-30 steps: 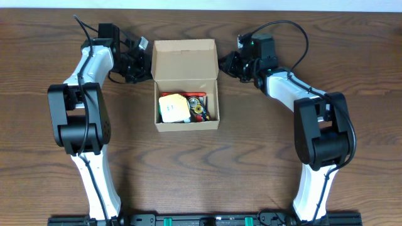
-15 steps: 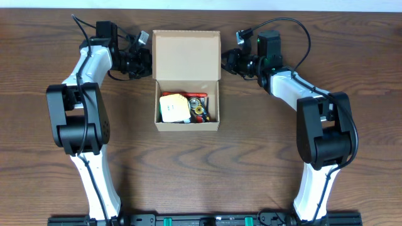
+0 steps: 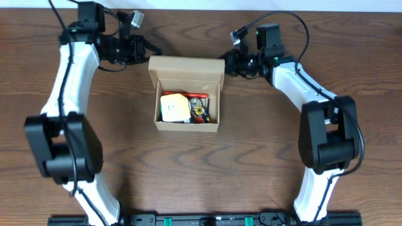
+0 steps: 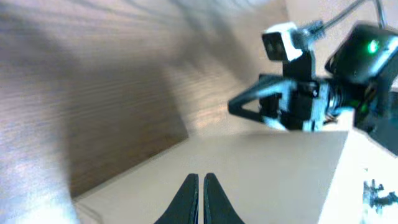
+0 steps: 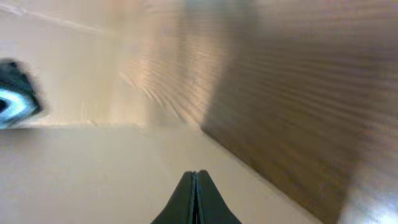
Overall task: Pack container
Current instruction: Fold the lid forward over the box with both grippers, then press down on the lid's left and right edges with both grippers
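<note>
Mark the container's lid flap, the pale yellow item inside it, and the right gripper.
container (image 3: 186, 67), overhead view, on the middle of its lid flap.
pale yellow item (image 3: 174, 108), overhead view, on its top face.
right gripper (image 5: 194, 179), right wrist view, between its shut fingertips.

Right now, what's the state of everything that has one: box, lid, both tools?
container, open at the top
lid flap, tilted up over the back edge, not closed
left tool, shut, at the flap's left end
right tool, shut, at the flap's right end
</note>
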Tool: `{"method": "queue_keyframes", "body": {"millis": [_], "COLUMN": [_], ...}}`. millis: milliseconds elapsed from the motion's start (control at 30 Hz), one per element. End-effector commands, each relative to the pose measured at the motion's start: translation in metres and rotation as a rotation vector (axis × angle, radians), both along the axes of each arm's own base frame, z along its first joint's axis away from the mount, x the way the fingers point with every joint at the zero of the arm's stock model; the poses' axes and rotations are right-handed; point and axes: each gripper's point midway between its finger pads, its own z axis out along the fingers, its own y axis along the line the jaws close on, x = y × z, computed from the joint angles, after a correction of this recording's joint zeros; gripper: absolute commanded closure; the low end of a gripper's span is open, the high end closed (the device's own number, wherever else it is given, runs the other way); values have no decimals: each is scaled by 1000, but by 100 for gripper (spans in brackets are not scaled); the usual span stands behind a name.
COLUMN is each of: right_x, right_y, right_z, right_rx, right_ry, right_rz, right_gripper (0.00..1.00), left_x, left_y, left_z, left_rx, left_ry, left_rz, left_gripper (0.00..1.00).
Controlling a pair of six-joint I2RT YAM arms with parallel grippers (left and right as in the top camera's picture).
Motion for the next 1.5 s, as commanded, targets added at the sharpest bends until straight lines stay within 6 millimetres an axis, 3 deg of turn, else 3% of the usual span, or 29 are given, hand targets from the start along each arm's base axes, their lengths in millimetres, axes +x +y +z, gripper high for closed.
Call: {"method": "queue_keyframes", "body": {"millis": [0, 300, 433, 567, 733, 933, 1100, 1267, 1333, 1467], "right_x": [-5, -53, -73, -96, -123, -147, -155, -152, -148, -139], "right_y": [1, -25, -20, -3, 10, 8, 4, 5, 7, 11], "right_z": [40, 78, 84, 62, 22, -14, -30, -30, -23, 11], "right_rx": [-142, -425, -476, -497, -533, -590, -596, -591, -581, -543], "right_ry": [-221, -253, -256, -196, -115, -40, -3, -14, -20, -80], "right_rz": [63, 27, 54, 130, 203, 229, 215, 211, 194, 166], "right_gripper": [98, 99, 99, 99, 99, 99, 98, 99, 99, 99], "left_x": [-15, -84, -102, -115, -132, -146, -156, -158, -158, -158], "left_y": [4, 11, 14, 3, -7, -7, -6, -5, -5, -2], "left_z": [4, 21, 21, 5, -41, -78, -94, -97, -96, -76], "left_rx": [123, 304, 388, 386, 386, 382, 381, 380, 379, 384], "left_ry": [-70, 5, 39, 91, 178, 251, 292, 315, 320, 287], "left_rz": [-62, -149, -161, -205, -233, -222, -220, -206, -194, -171], "left_gripper": [94, 94, 94, 94, 94, 94, 94, 94, 94, 95]}}
